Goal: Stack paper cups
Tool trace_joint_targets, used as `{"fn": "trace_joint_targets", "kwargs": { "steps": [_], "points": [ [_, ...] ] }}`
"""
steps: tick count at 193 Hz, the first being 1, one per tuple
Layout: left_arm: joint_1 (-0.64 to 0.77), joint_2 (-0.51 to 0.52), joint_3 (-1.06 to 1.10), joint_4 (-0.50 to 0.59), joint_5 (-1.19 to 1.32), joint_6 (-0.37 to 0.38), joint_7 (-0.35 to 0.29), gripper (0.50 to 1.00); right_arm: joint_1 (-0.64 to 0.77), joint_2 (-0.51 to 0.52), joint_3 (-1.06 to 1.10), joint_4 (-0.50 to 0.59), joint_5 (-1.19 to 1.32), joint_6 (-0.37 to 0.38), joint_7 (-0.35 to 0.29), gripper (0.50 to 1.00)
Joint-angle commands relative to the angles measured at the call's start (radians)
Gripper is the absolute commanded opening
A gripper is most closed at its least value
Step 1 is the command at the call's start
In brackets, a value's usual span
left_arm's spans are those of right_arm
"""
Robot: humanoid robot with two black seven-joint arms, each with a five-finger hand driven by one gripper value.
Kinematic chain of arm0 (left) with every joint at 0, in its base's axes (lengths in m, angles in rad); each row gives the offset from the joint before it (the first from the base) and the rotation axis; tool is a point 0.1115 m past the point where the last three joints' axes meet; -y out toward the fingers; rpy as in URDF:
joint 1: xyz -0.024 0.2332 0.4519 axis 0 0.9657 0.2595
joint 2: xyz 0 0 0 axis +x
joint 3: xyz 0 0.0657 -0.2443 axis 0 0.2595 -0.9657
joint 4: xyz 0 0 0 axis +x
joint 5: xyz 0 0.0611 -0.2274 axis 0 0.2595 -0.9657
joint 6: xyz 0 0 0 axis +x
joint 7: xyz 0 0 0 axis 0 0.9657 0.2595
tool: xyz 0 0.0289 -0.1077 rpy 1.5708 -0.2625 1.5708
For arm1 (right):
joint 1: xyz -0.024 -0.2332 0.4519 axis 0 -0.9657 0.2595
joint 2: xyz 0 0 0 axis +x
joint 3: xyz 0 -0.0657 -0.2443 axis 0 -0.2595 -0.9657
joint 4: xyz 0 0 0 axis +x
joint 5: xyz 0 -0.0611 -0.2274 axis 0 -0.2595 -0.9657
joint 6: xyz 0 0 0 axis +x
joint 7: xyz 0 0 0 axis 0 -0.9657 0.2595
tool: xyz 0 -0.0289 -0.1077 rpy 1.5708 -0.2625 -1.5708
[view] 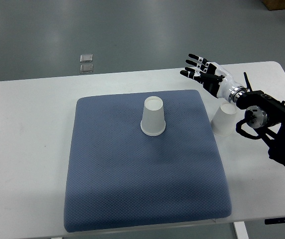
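Note:
A white paper cup (153, 116) stands upside down on the blue mat (142, 164), near the mat's far middle. A second white cup (224, 120) stands upside down on the table just off the mat's right edge, partly behind my right forearm. My right hand (200, 69) hovers above the table's far right, up and left of that second cup, fingers spread and holding nothing. My left arm does not show.
The white table (28, 129) carries the mat. Two small grey squares (86, 63) lie on the floor beyond the table's far edge. My right arm's black joints (272, 122) cover the table's right side.

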Motion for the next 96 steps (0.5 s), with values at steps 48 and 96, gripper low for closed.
{"fn": "trace_joint_targets", "kwargs": {
  "steps": [48, 96],
  "points": [
    [0.0, 0.0, 0.0, 0.002, 0.0, -0.001, 0.0, 1.0, 0.002, -0.005, 0.001, 0.003, 0.0, 0.003, 0.003, 0.928],
    [0.0, 0.0, 0.0, 0.002, 0.002, -0.001, 0.0, 1.0, 0.004, -0.014, 0.004, 0.006, 0.0, 0.003, 0.005, 0.928]
  ]
}}
